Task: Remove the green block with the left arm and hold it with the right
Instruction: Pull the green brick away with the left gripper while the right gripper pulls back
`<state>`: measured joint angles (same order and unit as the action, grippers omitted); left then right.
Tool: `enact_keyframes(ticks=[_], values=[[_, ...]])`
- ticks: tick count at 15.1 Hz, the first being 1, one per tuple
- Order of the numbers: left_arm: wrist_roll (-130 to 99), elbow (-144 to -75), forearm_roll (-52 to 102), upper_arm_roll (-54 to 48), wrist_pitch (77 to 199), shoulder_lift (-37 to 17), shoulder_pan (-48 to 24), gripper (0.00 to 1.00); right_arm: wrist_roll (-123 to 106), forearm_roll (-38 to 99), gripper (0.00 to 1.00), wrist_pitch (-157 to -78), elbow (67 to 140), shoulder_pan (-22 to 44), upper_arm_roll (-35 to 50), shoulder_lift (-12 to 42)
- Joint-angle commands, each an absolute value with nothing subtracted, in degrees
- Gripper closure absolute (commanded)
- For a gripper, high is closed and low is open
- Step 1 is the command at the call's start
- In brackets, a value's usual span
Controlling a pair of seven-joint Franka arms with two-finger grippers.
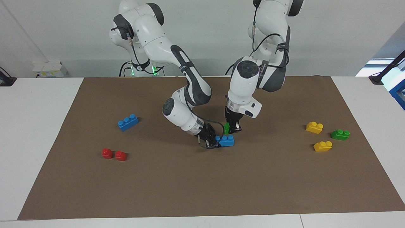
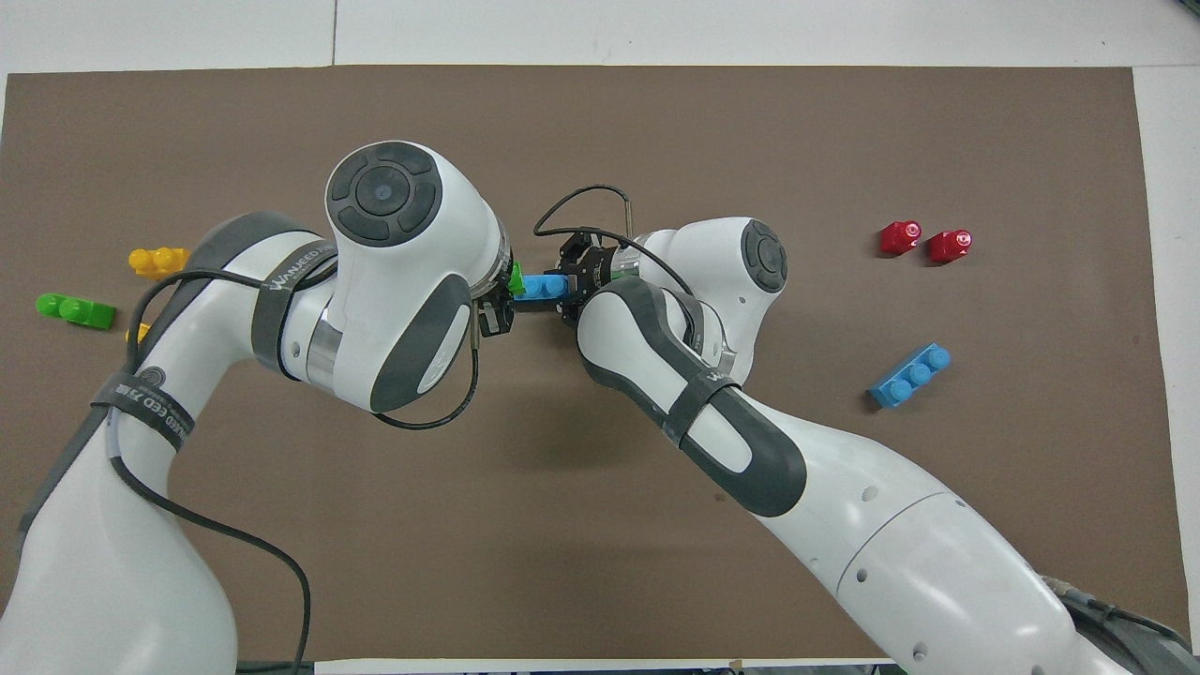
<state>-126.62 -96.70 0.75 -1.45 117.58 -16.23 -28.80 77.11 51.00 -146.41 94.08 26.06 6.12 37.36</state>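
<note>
The green block (image 1: 226, 127) is small and light green, and it stands on end in my left gripper (image 1: 232, 128), just above a blue brick (image 1: 226, 141) at the middle of the brown mat. I cannot tell whether the two bricks touch. My right gripper (image 1: 212, 140) lies low over the mat and is shut on the end of that blue brick toward the right arm's end of the table. In the overhead view the green block (image 2: 515, 277) peeks out from under the left arm's wrist, beside the blue brick (image 2: 542, 286) and the right gripper (image 2: 574, 281).
A darker green brick (image 1: 340, 134) and two yellow bricks (image 1: 314, 127) (image 1: 322, 146) lie toward the left arm's end of the table. Another blue brick (image 1: 128, 122) and two red bricks (image 1: 107, 153) (image 1: 120, 155) lie toward the right arm's end.
</note>
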Motion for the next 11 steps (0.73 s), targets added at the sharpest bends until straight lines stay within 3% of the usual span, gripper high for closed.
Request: enact_keyframes(ticks=[1,6,8,11], values=[[-122.01,-97.73,0.88,-1.41,113.22,-13.10,-28.13,1.00,75.85,53.09,1.00,-147.48,93.43,26.19,6.15,38.06],[-107.80,-98.35,1.05,-1.41,108.73,-10.99,-23.13,1.00,76.64,52.91,1.00,-147.13,92.90,25.23,6.15,36.74],[-98.14,-98.70,1.05,-1.41,106.80,-10.64,-20.23,1.00,76.73,52.82,1.00,-146.43,93.25,25.05,5.98,33.51],[-87.48,-100.01,1.05,-1.41,106.52,-10.11,-14.96,1.00,76.64,51.86,1.00,-138.64,93.52,20.94,5.54,29.11]])
